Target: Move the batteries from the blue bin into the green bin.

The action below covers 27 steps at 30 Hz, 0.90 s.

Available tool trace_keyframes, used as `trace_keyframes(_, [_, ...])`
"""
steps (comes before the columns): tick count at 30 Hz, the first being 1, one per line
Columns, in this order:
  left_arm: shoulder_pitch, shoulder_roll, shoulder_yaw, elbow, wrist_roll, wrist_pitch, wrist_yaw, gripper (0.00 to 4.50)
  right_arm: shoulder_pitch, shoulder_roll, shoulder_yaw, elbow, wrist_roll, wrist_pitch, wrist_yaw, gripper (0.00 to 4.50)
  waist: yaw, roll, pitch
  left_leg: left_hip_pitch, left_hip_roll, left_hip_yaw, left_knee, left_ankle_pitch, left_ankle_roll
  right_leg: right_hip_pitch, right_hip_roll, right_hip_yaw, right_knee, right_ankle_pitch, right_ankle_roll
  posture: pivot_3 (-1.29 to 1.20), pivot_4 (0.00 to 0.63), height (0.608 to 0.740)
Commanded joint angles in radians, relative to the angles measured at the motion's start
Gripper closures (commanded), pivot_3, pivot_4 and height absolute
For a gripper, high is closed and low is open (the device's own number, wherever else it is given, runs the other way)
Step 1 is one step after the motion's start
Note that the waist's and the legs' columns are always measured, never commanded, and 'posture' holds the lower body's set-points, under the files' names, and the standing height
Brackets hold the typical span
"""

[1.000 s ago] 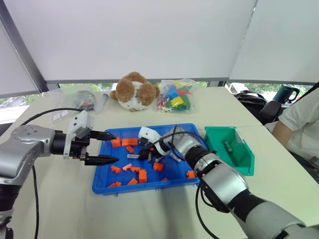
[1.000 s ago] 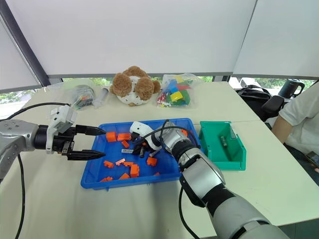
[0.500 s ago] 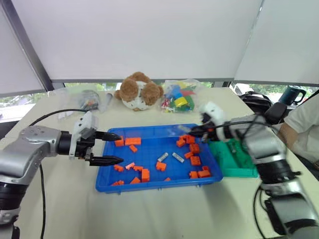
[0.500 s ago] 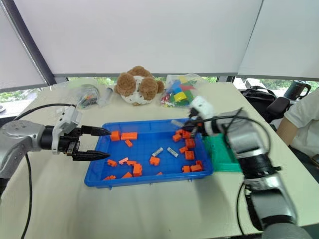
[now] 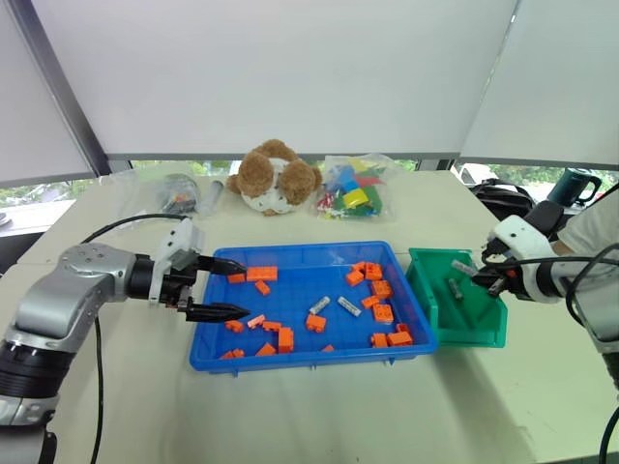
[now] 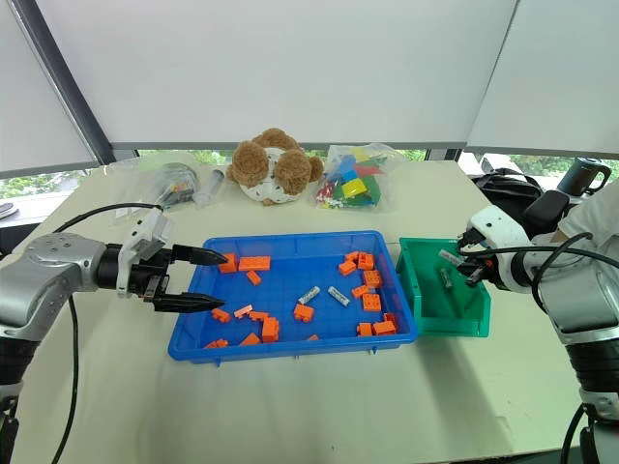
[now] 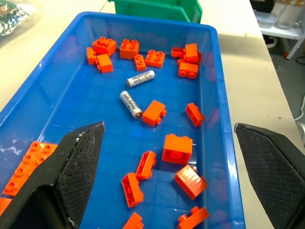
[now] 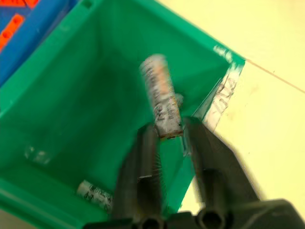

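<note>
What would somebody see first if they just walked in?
Probably the bright blue bin in the middle of the table, dotted with orange bricks and two silver batteries. Just right of it, the right gripper has a battery between its fingers over the green bin. Behind sits a brown teddy bear.

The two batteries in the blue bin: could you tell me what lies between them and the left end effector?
Scattered orange bricks on bare blue floor, in the left wrist view.

The battery (image 8: 161, 98) at the right end effector (image 8: 170, 136) is blurred; whether it is gripped is unclear.
</note>
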Motion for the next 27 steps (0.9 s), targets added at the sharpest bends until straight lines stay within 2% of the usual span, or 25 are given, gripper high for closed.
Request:
trace_keyframes(1, [-0.018, 0.002, 0.008, -0.006, 0.001, -0.013, -0.009, 0.00, -0.010, -0.026, -0.024, -0.031, 0.036, -0.012, 0.002, 1.50, 0.001, 0.000, 0.000, 0.000, 0.000, 0.000, 0.000, 0.000, 0.000, 0.000, 0.000, 0.000, 0.000, 0.000, 0.000, 0.00, 0.150, 0.733])
trace_keyframes(4, [-0.016, 0.004, 0.011, -0.009, 0.000, -0.009, -0.008, 0.00, -0.027, -0.033, -0.020, -0.054, 0.064, -0.017, 0.012, 0.03, 0.001, 0.000, 0.000, 0.000, 0.000, 0.000, 0.000, 0.000, 0.000, 0.000, 0.000, 0.000, 0.000, 0.000, 0.000, 0.00, 0.150, 0.733])
trace_keyframes(8, [-0.014, 0.006, 0.015, -0.012, -0.006, 0.001, -0.007, 0.00, -0.093, -0.005, -0.013, -0.127, 0.152, -0.006, 0.057, 0.03, 0.002, 0.000, 0.000, 0.000, 0.000, 0.000, 0.000, 0.000, 0.000, 0.000, 0.000, 0.000, 0.000, 0.000, 0.000, 0.00, 0.150, 0.733])
trace_keyframes(13, [-0.027, 0.002, 0.011, -0.004, -0.009, 0.009, -0.010, 0.00, -0.224, 0.140, 0.156, -0.167, 0.218, -0.032, 0.097, 0.03, -0.003, 0.000, 0.000, 0.001, 0.000, 0.000, -0.001, 0.000, 0.000, 0.000, 0.001, 0.000, 0.000, 0.000, 0.000, 0.00, 0.150, 0.733])
trace_keyframes(19, [-0.031, 0.006, 0.017, -0.015, -0.014, 0.021, -0.010, 0.00, -0.280, 0.317, 0.334, 0.021, 0.140, -0.294, 0.099, 0.03, 0.014, 0.000, 0.000, 0.000, 0.000, 0.000, 0.001, 0.000, 0.000, 0.001, 0.000, 0.000, 0.000, 0.000, 0.000, 0.00, 0.150, 0.733])
trace_keyframes(23, [-0.026, 0.013, 0.028, -0.022, -0.015, 0.031, -0.007, 0.00, -0.328, 0.369, 0.438, 0.207, 0.044, -0.490, 0.124, 0.03, 0.022, 0.000, 0.000, 0.000, 0.000, 0.000, 0.001, 0.000, 0.000, 0.000, 0.000, 0.000, 0.000, 0.000, 0.000, 0.00, 0.150, 0.733])
trace_keyframes(27, [-0.016, 0.013, 0.034, -0.039, -0.020, 0.040, 0.002, 0.00, -0.394, 0.429, 0.489, 0.364, -0.003, -0.605, 0.173, 0.03, 0.020, 0.000, 0.000, 0.000, 0.000, 0.000, 0.001, 0.000, 0.000, 0.000, 0.000, 0.000, 0.000, 0.000, 0.000, 0.00, 0.150, 0.733])
